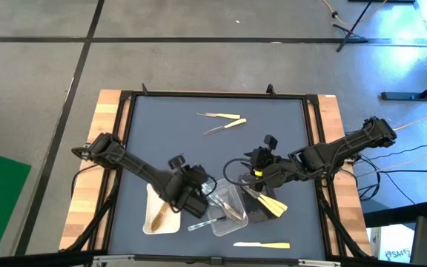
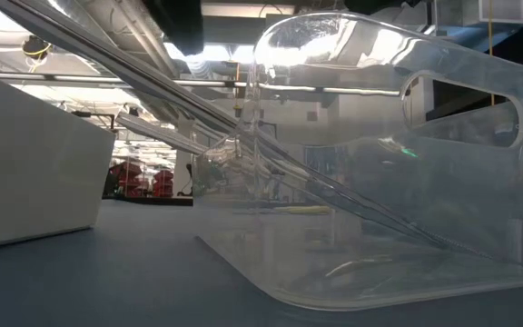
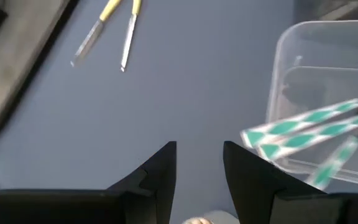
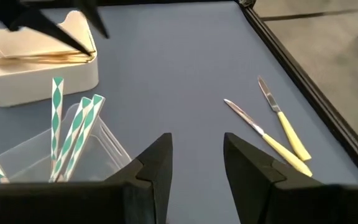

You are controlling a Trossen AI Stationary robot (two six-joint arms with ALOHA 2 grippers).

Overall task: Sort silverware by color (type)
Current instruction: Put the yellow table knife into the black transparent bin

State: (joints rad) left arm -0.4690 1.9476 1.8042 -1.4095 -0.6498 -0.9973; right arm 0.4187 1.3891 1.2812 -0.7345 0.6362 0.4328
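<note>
Two silvery knives with yellow handles (image 1: 222,122) lie on the far part of the blue mat, also seen in the left wrist view as knives (image 3: 107,31) and in the right wrist view as knives (image 4: 272,134). Brown wooden utensils (image 1: 158,213) lie in the white tray (image 1: 148,222). Clear pieces striped green and white (image 4: 73,134) lean in the clear tray (image 1: 227,221). Pale yellow utensils (image 1: 270,203) rest on the black tray (image 1: 252,216). One more yellow-handled piece (image 1: 262,244) lies by the near edge. My left gripper (image 1: 193,199) hovers open between the white and clear trays. My right gripper (image 1: 254,176) is open over bare mat just beyond the black tray.
The mat has a raised black frame (image 1: 310,133), with wooden table strips (image 1: 113,111) outside it. In the low view the clear tray (image 2: 379,182) fills the near foreground, with the white tray (image 2: 25,163) on its left. The mat's far half (image 1: 169,141) holds only the two knives.
</note>
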